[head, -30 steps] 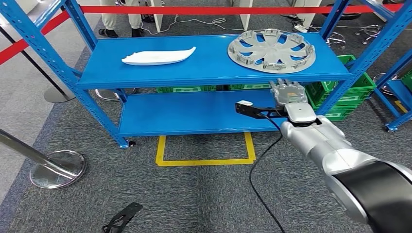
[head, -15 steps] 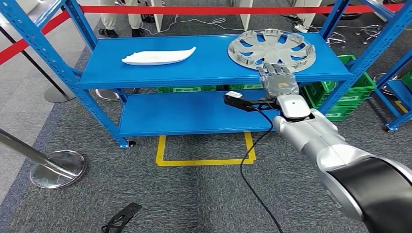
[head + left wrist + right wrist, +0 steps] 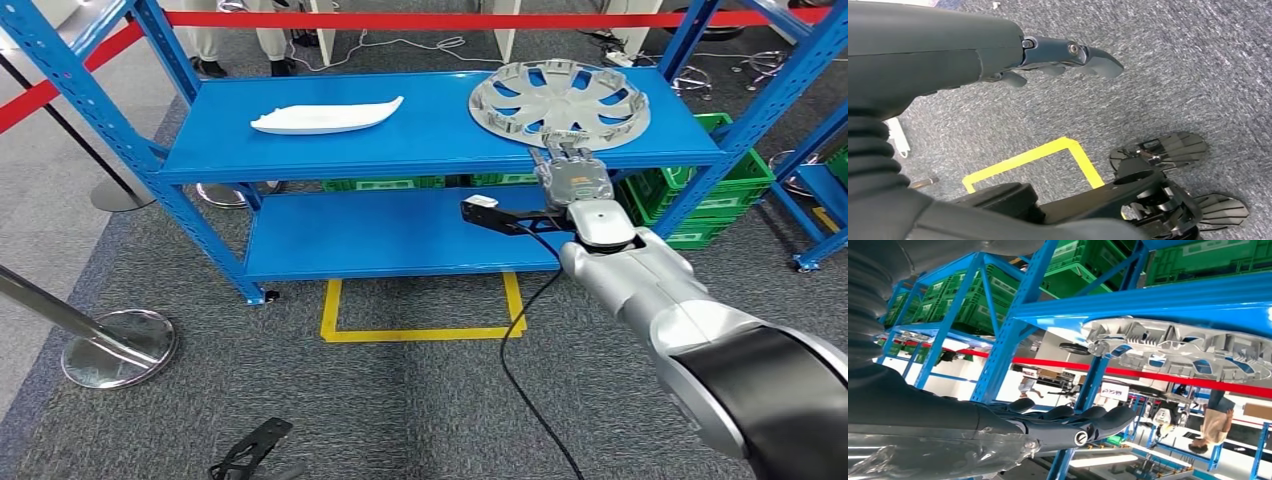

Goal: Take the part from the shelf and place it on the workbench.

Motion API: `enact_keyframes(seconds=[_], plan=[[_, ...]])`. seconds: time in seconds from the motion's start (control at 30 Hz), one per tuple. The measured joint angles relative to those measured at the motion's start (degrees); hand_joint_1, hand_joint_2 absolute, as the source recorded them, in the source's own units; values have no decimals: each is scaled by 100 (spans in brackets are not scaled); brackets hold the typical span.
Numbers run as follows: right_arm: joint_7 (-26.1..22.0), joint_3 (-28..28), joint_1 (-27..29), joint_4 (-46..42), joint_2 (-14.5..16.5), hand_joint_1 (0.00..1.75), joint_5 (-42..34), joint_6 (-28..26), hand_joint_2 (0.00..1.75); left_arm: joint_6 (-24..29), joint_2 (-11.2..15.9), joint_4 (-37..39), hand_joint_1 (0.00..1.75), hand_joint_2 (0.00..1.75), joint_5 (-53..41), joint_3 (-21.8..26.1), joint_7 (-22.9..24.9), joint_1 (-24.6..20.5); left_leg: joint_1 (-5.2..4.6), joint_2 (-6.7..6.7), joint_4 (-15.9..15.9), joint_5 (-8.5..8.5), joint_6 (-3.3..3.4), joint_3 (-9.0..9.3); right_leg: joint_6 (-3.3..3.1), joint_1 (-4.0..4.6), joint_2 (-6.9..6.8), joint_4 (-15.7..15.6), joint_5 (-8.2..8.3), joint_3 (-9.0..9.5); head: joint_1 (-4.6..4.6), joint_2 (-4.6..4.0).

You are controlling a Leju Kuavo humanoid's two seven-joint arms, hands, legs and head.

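Observation:
A silver wheel cover [image 3: 560,103] lies flat on the right end of the blue shelf's top board [image 3: 400,150]. A white curved part [image 3: 325,117] lies on the same board, to the left. My right hand [image 3: 572,178] is raised in front of the shelf's edge, its fingertips pointing at the near rim of the wheel cover. In the right wrist view the hand [image 3: 1063,422] is stretched out flat and holds nothing, with a gap between it and the wheel cover [image 3: 1178,347]. My left hand [image 3: 1058,57] hangs over the grey carpet, fingers loosely extended and holding nothing.
Green crates [image 3: 740,180] stand behind the lower shelf board. Red barrier tape [image 3: 400,20] runs behind the shelf, and a stanchion base [image 3: 118,345] sits at the left. A yellow floor square [image 3: 425,310] lies on the carpet, and the black bracket above it is part of my left arm. A person's legs [image 3: 210,50] stand at the back.
My right hand has risen and shifted left from below the shelf's edge, so its fingertips now reach the wheel cover's near rim. The wheel cover and white part have not moved.

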Motion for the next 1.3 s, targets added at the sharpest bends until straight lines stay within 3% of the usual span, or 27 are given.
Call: enact_keyframes(seconds=[0.17,0.4,0.47,0.53,0.57,0.6,0.63,0.7,0.77,0.87,0.93,1.03,1.07,1.1,1.13,1.2,1.23,1.3], plan=[[1,2,38,2,11,0,28,52,175,-36,0,0,0,0,-6,0,-2,3,-6,0,8,-4,7,-3,6,-6,0,-5,3,1,0,0],[23,2,36,-3,54,0,49,81,175,-99,-1,-1,0,0,-9,2,-1,1,-5,0,-90,30,125,38,96,-36,3,13,-32,-30,4,0],[33,2,35,-4,54,0,52,84,175,-101,-6,-1,0,0,-9,1,-2,-2,17,3,-148,52,154,82,120,-38,12,494,-276,-275,19,0],[40,2,71,-1,54,0,56,87,175,-104,-8,0,0,0,-9,1,-2,-2,22,2,-147,38,165,91,148,-48,15,1268,-560,-691,27,0],[42,2,98,1,54,0,59,88,175,-108,-9,0,0,0,-9,1,-1,1,29,-5,-143,26,159,98,165,-58,15,1506,-587,-843,27,0],[43,2,119,2,54,0,63,88,175,-111,-10,0,0,0,-9,1,-1,6,41,-17,-137,11,143,106,183,-71,14,1530,-506,-897,29,0],[43,2,128,2,54,0,69,89,175,-114,-11,0,0,0,-9,1,-1,11,59,-31,-123,-10,115,119,205,-90,14,1328,-326,-837,28,0],[45,2,122,2,54,0,80,89,175,-117,-9,-1,0,0,-9,2,-1,14,84,-53,-59,-81,27,131,265,-129,23,600,64,-514,40,0],[45,2,118,2,55,0,88,92,175,-117,-4,-1,0,0,-10,2,-1,5,79,-65,16,-140,-60,106,230,-145,49,173,172,-306,48,1],[55,1,133,2,48,0,96,96,175,-117,-8,-1,0,0,-14,2,-1,9,82,-64,29,-165,-126,87,69,-129,71,163,110,-317,31,0],[62,0,115,-2,43,0,100,95,175,-117,-9,-1,0,0,-20,2,-2,1,88,-35,261,-301,-164,-23,-9,-131,81,166,92,-300,16,0],[60,0,102,-3,43,0,109,94,175,-117,-21,0,0,0,-25,2,-2,-16,85,-11,1304,-674,-187,-627,-76,-125,81,163,54,-260,-10,1],[60,0,105,-3,43,0,111,95,175,-118,-27,0,0,0,-26,2,-1,-9,85,-11,1574,-714,-183,-822,-87,-121,79,163,41,-249,-11,1],[60,0,108,-2,43,0,112,96,175,-118,-32,0,0,0,-26,2,-1,0,85,-11,1666,-648,-173,-934,-92,-118,78,164,26,-235,-10,1],[60,0,109,-2,43,0,113,96,175,-118,-34,0,0,0,-25,2,-2,5,85,-11,1554,-481,-159,-938,-88,-119,78,164,9,-215,-10,1],[60,0,107,-2,43,0,113,96,175,-117,-34,0,0,0,-25,2,-2,2,83,4,919,-5,-124,-706,-55,-122,79,163,-33,-164,-11,0],[60,0,103,-2,43,0,114,96,175,-118,-36,0,0,0,-25,2,-3,-4,78,13,566,138,-108,-548,-27,-111,84,172,-58,-151,-18,0],[60,0,99,-2,42,0,121,96,175,-125,-44,0,0,0,-22,2,-8,-13,66,27,188,185,-74,-377,35,-88,90,163,-92,-144,-20,0]])
